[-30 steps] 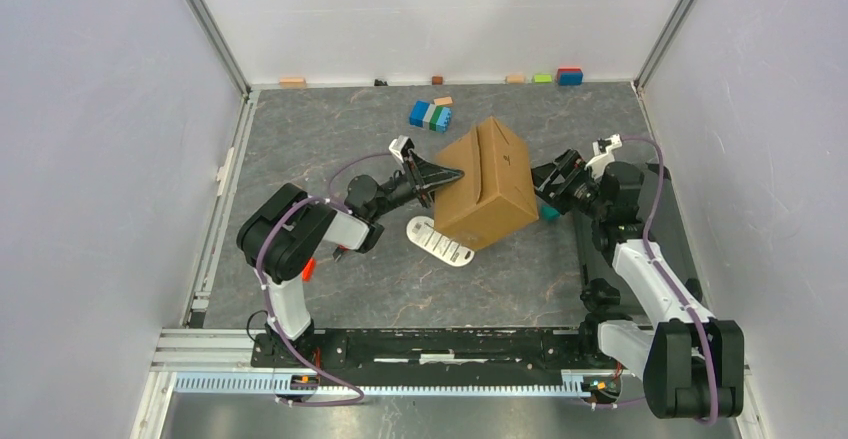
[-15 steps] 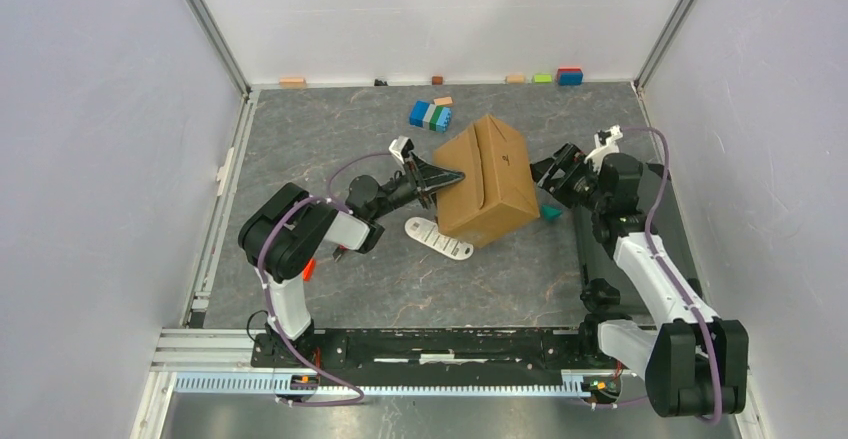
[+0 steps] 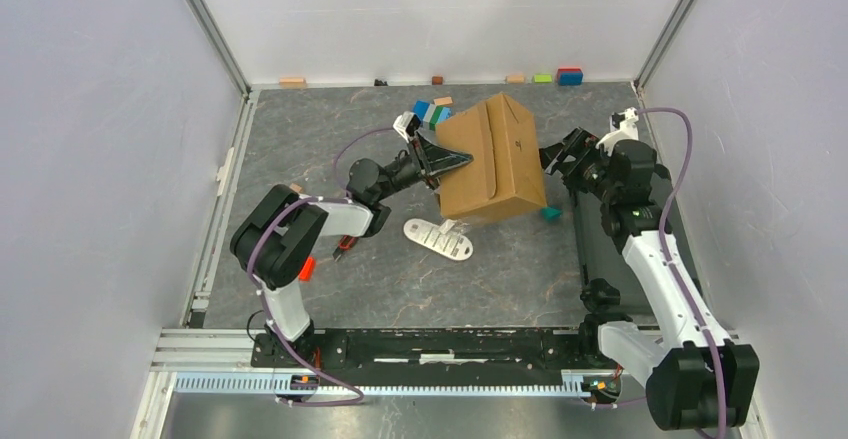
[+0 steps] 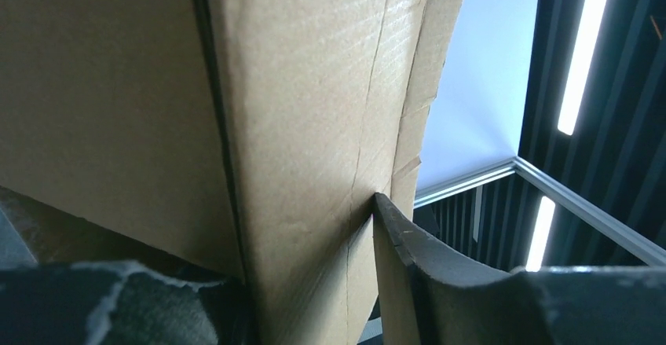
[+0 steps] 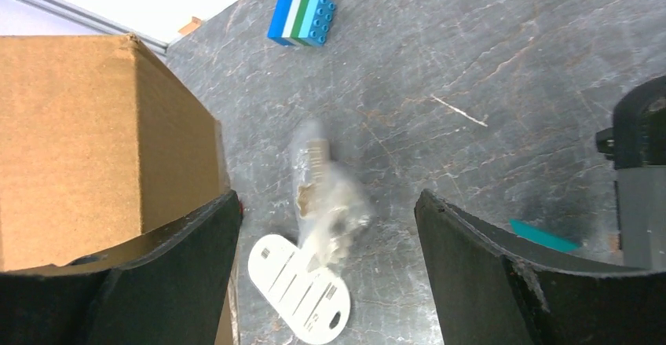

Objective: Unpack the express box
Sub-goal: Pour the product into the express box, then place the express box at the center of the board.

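Top view: the express box [image 3: 492,159] sits mid-table, tilted, with its seam running up the top face. It looks raised off the surface at its near edge, though the angle leaves that uncertain.

The left gripper [image 3: 446,160] is at the box's 9 o'clock and is clamped on the left cardboard wall. Left wrist view: one cardboard panel runs down between the two fingers [image 4: 440,282], with both pads against it. Box body fills the view from 9 to 12 o'clock.

The right gripper [image 3: 558,151] is at the box's 3 o'clock, just beside the right face. I cannot tell if it touches. Right wrist view: jaws spread wide, nothing between them, and the box stands at 10 o'clock of the fingers.

Under the box's near-left corner, a blurred pale packet [image 5: 326,192], contents unreadable. A flat white slotted tag [image 3: 438,239] lies on the table at the box's 7 o'clock. A blue-green toy block cluster [image 3: 431,113] is at the box's 10 o'clock, near the left gripper's wrist. A small teal piece [image 3: 549,213] lies at the box's 5 o'clock.
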Controlling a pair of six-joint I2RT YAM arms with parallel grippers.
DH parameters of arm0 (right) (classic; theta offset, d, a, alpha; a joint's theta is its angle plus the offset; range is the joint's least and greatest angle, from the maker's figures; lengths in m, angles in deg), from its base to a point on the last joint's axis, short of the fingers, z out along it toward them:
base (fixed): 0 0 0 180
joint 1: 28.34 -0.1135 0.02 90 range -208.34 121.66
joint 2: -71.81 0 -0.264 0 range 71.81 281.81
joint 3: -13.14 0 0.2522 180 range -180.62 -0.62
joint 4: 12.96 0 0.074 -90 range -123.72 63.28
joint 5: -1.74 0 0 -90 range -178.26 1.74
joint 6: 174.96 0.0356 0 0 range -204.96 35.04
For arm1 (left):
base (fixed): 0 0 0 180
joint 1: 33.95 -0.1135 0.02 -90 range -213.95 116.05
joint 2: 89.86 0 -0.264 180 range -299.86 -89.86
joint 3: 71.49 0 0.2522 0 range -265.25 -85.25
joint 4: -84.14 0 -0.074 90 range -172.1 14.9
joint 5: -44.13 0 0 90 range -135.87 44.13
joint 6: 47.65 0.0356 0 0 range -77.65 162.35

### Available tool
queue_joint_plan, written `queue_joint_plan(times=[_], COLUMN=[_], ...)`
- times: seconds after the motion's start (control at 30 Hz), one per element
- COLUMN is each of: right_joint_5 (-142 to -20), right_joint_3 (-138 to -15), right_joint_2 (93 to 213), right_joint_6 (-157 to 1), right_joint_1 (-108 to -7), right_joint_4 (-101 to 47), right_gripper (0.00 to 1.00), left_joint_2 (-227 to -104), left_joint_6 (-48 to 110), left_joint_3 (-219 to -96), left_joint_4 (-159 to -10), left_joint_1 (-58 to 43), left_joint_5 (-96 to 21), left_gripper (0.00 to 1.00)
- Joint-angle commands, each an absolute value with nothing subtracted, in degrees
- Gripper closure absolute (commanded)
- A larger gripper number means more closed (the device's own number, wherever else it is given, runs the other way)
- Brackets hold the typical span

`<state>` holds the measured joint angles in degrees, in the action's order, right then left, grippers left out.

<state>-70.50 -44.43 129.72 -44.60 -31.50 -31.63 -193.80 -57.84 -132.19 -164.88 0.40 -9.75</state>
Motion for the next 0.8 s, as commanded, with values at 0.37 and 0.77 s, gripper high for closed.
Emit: queue_joint_plan(times=[0.37,0.77], right_joint_5=[-72.16,-80.56], right_joint_3=[-53.68,-56.18], right_joint_2=[130.52,135.03], right_joint_6=[-53.34,-62.00], right_joint_1=[-34.26,-37.95], right_joint_4=[-38.57,-43.53], right_gripper=[0.11,0.02], left_joint_2=[-181.20,-175.91], left_joint_6=[-29.84,21.01], left_joint_3=[-142.33,-170.64], left_joint_4=[-123.65,-42.43], left_joint_1=[1.73,-6.25], left_joint_5=[-1.90,-35.18], left_gripper=[0.98,0.98])
